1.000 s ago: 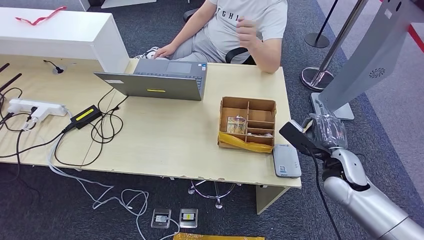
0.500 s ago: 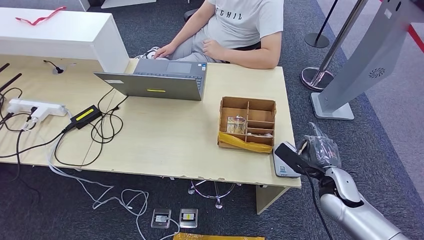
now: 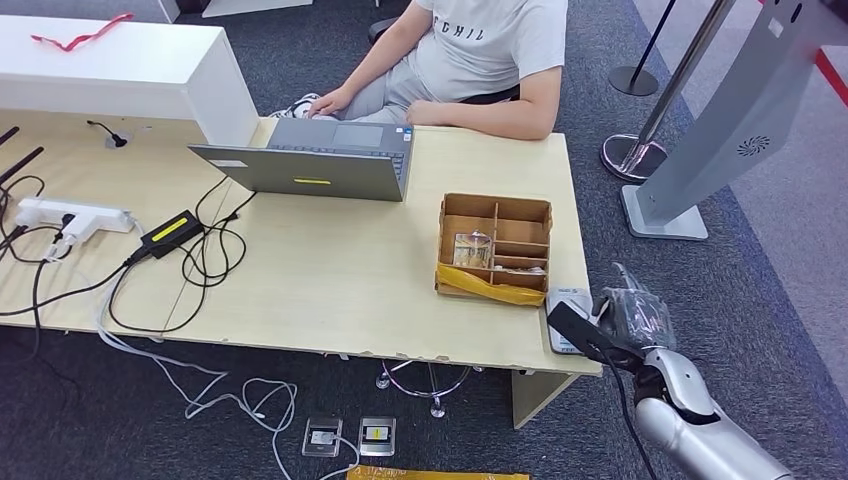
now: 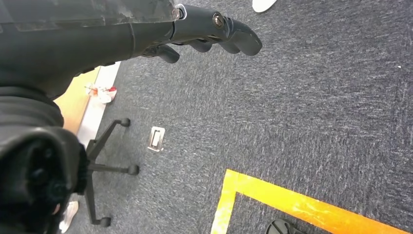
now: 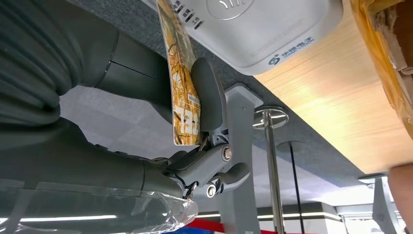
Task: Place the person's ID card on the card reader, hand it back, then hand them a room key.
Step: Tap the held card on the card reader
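Note:
My right hand (image 3: 630, 318) hangs just off the table's near right corner, beside the white card reader (image 3: 566, 305). In the right wrist view it pinches an orange patterned card (image 5: 182, 73) between thumb and fingers. The card stands on edge, and its far end reaches the rim of the card reader (image 5: 253, 24). Whether they touch is unclear. A brown cardboard box (image 3: 495, 245) with compartments holds small items, just behind the reader. The seated person (image 3: 480, 50) rests both arms at the table's far edge. My left hand (image 4: 204, 29) hangs over the carpet, fingers apart and holding nothing.
A grey laptop (image 3: 310, 160) stands open at the far side of the wooden table (image 3: 330, 280). Cables, a power brick and a power strip (image 3: 75, 218) lie at the left. A slanted grey kiosk (image 3: 740, 110) and stanchion posts (image 3: 640, 150) stand to the right.
My right hand has dropped and moved in toward the card reader with the card. The person's raised hand has come down to the table's far edge.

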You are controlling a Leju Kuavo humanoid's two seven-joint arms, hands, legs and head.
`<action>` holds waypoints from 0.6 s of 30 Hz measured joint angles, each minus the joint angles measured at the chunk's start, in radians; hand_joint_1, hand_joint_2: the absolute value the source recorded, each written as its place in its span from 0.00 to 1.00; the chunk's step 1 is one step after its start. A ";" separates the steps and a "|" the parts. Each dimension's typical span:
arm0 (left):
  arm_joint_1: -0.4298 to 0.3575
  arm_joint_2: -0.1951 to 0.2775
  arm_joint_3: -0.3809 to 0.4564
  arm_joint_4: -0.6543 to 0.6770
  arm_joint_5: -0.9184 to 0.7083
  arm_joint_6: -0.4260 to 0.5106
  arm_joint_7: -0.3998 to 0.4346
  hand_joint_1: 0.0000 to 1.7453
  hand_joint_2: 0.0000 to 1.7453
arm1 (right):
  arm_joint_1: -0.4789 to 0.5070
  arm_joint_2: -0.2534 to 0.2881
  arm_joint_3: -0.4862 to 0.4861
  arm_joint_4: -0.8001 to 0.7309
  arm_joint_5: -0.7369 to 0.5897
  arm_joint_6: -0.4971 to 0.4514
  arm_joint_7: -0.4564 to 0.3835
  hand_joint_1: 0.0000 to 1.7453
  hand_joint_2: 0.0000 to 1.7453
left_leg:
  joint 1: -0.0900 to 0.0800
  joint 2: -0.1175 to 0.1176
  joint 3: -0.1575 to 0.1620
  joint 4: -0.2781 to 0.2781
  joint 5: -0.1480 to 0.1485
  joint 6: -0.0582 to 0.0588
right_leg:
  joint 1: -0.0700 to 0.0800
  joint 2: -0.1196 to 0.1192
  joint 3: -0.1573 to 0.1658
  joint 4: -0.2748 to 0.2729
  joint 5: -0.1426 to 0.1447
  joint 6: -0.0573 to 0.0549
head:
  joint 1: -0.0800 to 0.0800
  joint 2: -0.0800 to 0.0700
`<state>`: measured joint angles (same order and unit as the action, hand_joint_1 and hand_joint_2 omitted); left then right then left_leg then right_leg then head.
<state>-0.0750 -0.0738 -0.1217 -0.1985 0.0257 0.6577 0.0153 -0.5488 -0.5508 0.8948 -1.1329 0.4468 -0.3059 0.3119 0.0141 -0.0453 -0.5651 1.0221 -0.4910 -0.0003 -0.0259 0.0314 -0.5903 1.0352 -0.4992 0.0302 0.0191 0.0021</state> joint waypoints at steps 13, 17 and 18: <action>0.001 0.001 -0.033 0.000 0.019 0.001 -0.006 0.00 0.00 | 0.003 0.033 -0.012 0.021 0.015 0.012 -0.005 1.00 1.00 | 0.000 0.000 0.000 0.000 0.000 0.000 | 0.000 0.000 0.000 0.000 0.000 0.000 | 0.000 0.000; 0.001 0.002 -0.046 0.000 0.026 0.001 -0.006 0.00 0.00 | 0.002 0.033 -0.025 0.022 0.015 0.007 0.005 1.00 1.00 | 0.000 0.000 0.000 0.000 0.000 0.000 | 0.000 0.000 0.000 0.000 0.000 0.000 | 0.000 0.000; 0.001 0.003 -0.047 0.000 0.027 0.001 -0.006 0.00 0.00 | 0.002 0.033 -0.027 0.022 0.015 0.007 0.006 1.00 1.00 | 0.000 0.001 0.001 0.000 0.000 0.000 | 0.000 0.000 0.000 0.000 0.000 0.000 | 0.000 0.000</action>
<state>-0.0739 -0.0711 -0.1689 -0.1987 0.0524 0.6584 0.0095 -0.5464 -0.5183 0.8674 -1.1112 0.4620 -0.2987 0.3184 0.0140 -0.0447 -0.5646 1.0221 -0.4910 -0.0003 -0.0259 0.0318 -0.5899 1.0351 -0.4989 0.0301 0.0190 0.0019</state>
